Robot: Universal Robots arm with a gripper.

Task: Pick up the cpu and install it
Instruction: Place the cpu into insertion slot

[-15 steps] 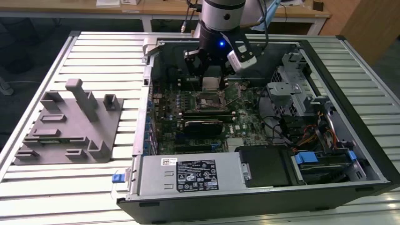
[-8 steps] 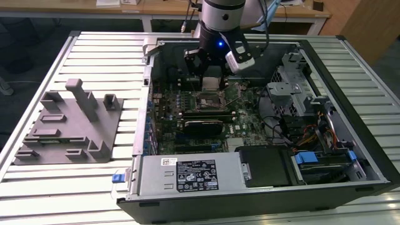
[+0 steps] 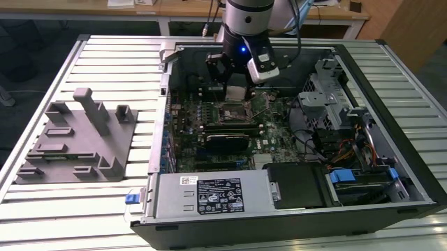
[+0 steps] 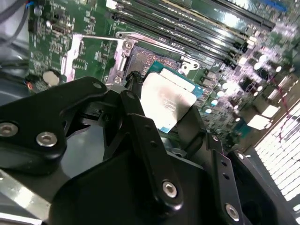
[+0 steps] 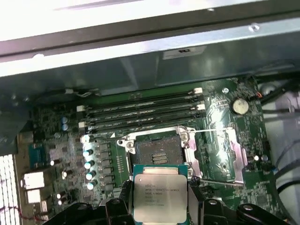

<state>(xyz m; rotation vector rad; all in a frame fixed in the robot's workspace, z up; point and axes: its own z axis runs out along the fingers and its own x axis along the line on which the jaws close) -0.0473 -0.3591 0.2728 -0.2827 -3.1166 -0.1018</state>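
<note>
1. You are in the carry-and-place step, as I judge it. The cpu (image 5: 160,192) is already lifted and sits in the gripper (image 5: 160,200) inside the open computer case (image 3: 163,136), not yet seated.
2. The fingers (image 5: 196,197) are drawn in to the chip's width, one on each of two opposite edges. They grip nothing else.
3. The socket (image 5: 157,150) lies bare, with its retaining frame (image 5: 229,150) swung open beside it. The chip hangs near the socket and clear of the motherboard (image 5: 70,140) — whether it is squarely over the socket, you cannot tell from these views.
4. Seating it would call for the chip's edges squared to the socket, the chip kept level, and a slow, light descent — a tilted or offset drop could damage the contacts.
</note>
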